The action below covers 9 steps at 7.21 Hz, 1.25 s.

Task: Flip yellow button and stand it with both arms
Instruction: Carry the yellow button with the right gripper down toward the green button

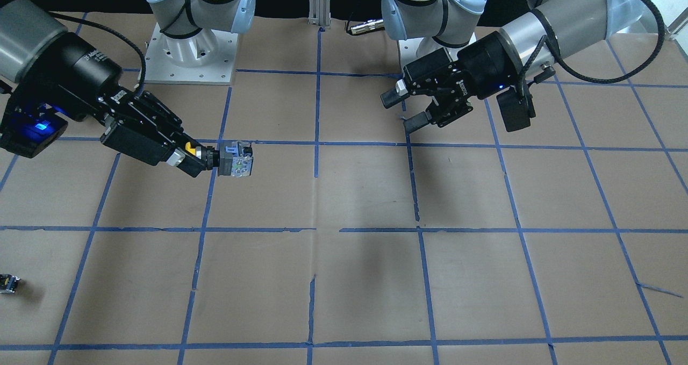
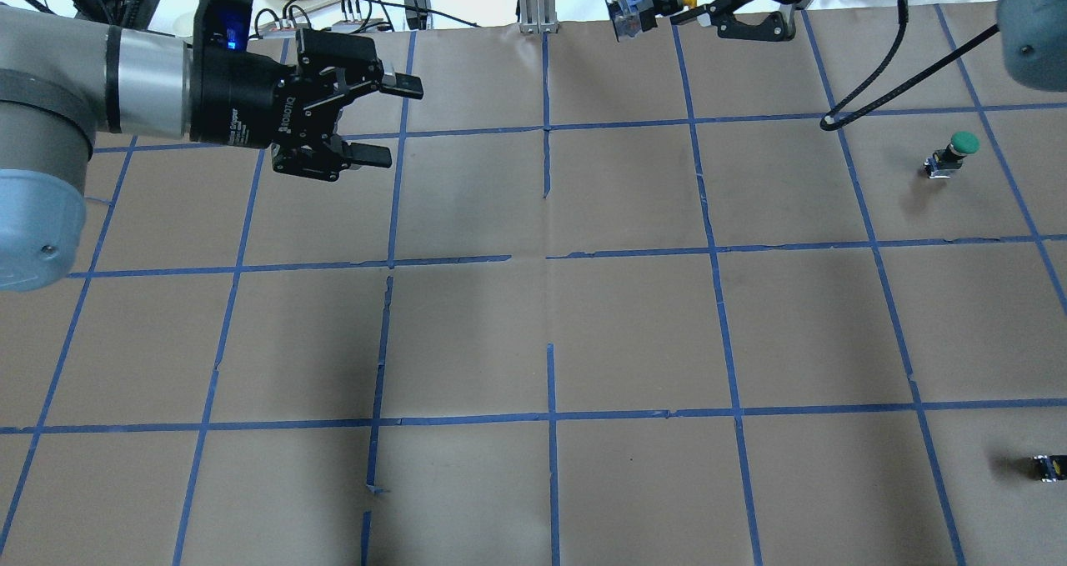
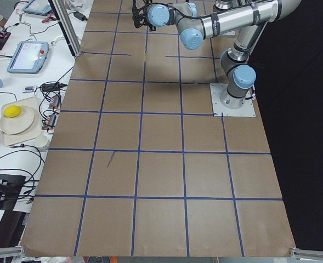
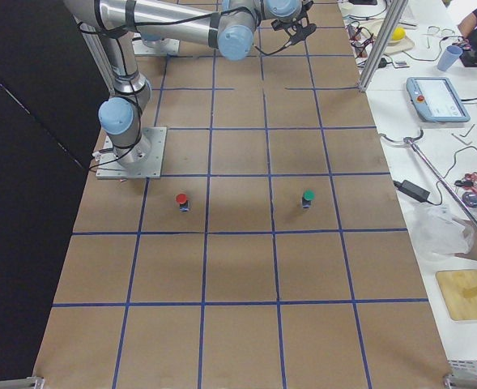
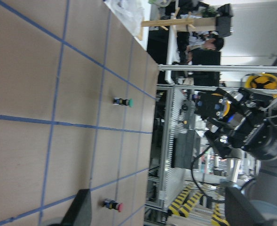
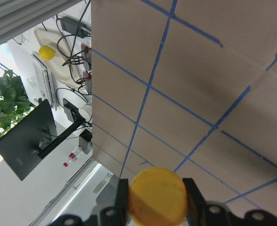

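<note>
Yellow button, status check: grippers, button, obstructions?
Right gripper shut on yellow button, held sideways off the table. Left gripper open, empty, apart. Green button well aside.

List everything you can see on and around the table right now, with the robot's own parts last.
table: one, brown paper with a blue tape grid, fills the views.
yellow button: one, yellow cap on a grey-black body, held in the air above the table.
green button: one, green cap, standing on the table on the robot's right.
red button: one, red cap, standing on the table, nearer the robot than the green button.
small dark piece: one, black, cut off by the overhead view's edge; may be the red button's body.
tablets: two, blue-grey, on the side bench.
right gripper: one, black, shut on the yellow button.
left gripper: one, black, open and empty.
</note>
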### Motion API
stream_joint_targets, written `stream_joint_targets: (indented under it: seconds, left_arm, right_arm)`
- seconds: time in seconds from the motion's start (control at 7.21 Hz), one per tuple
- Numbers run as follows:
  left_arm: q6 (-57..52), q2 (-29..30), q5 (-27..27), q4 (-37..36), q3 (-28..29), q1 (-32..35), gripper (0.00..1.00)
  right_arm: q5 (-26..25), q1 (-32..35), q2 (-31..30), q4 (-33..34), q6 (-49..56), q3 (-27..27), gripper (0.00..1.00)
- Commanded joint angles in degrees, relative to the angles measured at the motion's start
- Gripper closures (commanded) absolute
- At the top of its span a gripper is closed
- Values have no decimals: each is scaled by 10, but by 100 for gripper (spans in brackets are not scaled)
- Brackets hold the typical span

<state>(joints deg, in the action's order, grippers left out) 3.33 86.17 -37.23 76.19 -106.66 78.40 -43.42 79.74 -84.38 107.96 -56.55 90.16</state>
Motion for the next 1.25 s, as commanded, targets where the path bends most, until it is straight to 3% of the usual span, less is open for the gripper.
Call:
stream_joint_targets:
  seconds: [0.0, 0.14, 0.28, 0.42, 0.69, 0.83, 1.11]
  left_arm:
    - [0, 45, -169, -4, 55, 16, 0]
    - [1, 78, -221, 13, 125, 35, 0]
    - [1, 119, -299, 57, 192, 59, 0]
    - [-3, 141, -384, 62, 216, 93, 0]
    - [-45, 97, -536, 76, 222, 119, 0]
    - [-83, 68, -582, 106, 207, 114, 0]
    - [-97, 53, -557, 109, 197, 103, 0]
  right_arm:
    - [-157, -7, 8, -54, 165, 9, 95]
    - [-253, -20, 9, -92, 242, 10, 95]
    - [-317, -41, 10, -113, 276, 16, 93]
    - [-370, -61, 9, -109, 275, 38, 93]
    - [-529, -85, 5, -97, 275, 59, 93]
    - [-598, -98, 9, -85, 271, 76, 93]
    - [-639, -100, 14, 105, 209, 183, 93]
